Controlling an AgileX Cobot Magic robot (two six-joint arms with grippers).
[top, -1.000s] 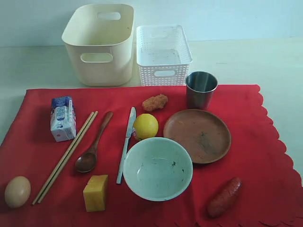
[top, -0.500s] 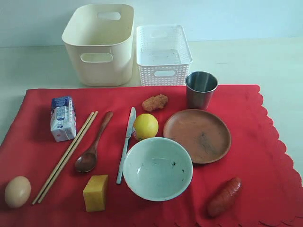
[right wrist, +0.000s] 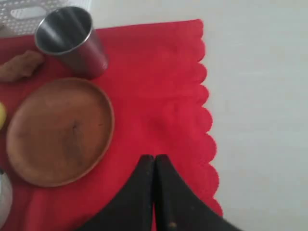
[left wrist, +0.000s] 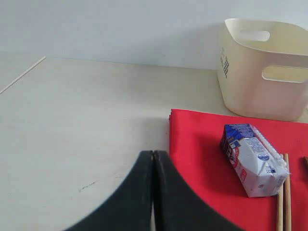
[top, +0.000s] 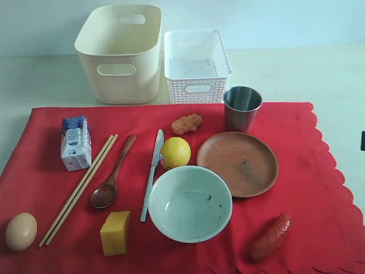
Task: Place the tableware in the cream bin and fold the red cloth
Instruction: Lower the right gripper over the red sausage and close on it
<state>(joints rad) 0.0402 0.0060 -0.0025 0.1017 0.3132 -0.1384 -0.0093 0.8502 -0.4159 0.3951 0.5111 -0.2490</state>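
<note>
The red cloth (top: pixel 311 188) lies flat and unfolded on the pale table (top: pixel 296 74), with scallops along its right and near edges. The left gripper (left wrist: pixel 152 154) is over bare table just off the cloth's left edge, jaws clenched together on nothing. On the cloth, from its left edge: an egg (top: pixel 21 231) at the near left corner; a blue-and-white milk carton (top: pixel 75 142) toward the far left corner, its print too small to read; a pair of light wooden chopsticks (top: pixel 78 189) lying side by side on a diagonal; a dark wooden spoon (top: pixel 111 174) just beside them; a yellow cheese block (top: pixel 115 232) by the near edge; a metal knife (top: pixel 152 174); a lemon (top: pixel 175 152); a fried piece (top: pixel 186 123); a pale green-white bowl (top: pixel 190 203), upright; a round brown plate (top: pixel 237 164) just beside the bowl; a steel cup (top: pixel 242 108), upright at the far edge; a sausage (top: pixel 270 237) toward the near right corner. The cream bin (top: pixel 120 54) stands upright on the table beyond the cloth's far edge; dark printed lines on its side are illegible. A white basket (top: pixel 197 65) stands just beside it. The right gripper (right wrist: pixel 154 158) is over the cloth's right edge, clenched on nothing.
</note>
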